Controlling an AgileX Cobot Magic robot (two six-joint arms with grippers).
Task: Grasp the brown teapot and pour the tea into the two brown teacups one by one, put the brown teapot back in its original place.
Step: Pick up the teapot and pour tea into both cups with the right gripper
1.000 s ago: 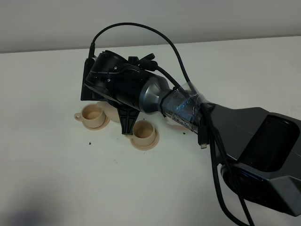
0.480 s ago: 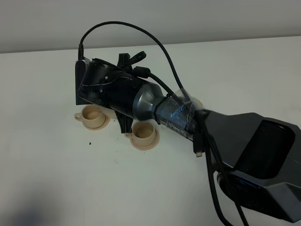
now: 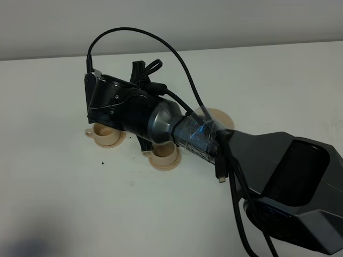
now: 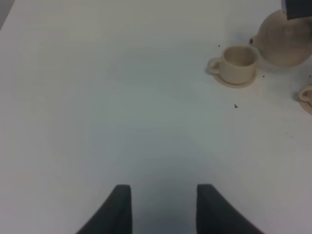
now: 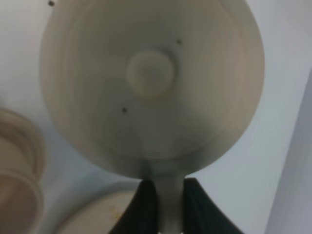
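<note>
The brown teapot (image 5: 151,83) fills the right wrist view from above, lid knob in the middle. My right gripper (image 5: 168,207) is shut on its loop handle. In the exterior view my right wrist (image 3: 128,107) reaches across to the left and hides the teapot. Two brown teacups on saucers stand below it, one at the left (image 3: 107,136), one nearer the middle (image 3: 163,158). In the left wrist view the teapot (image 4: 287,41) has its spout close to the left cup (image 4: 237,62). The wide saucer (image 3: 214,118) lies bare behind my right arm. My left gripper (image 4: 163,207) is open and empty.
The white table (image 3: 80,214) carries a few dark specks (image 3: 102,162) near the cups. A black cable (image 3: 161,43) loops above my right wrist. The right arm's bulky base (image 3: 289,187) fills the lower right of the exterior view.
My right wrist has turned and shifted left and a little to the front with the teapot. The wide saucer behind the arm has come into view. The cups have not moved.
</note>
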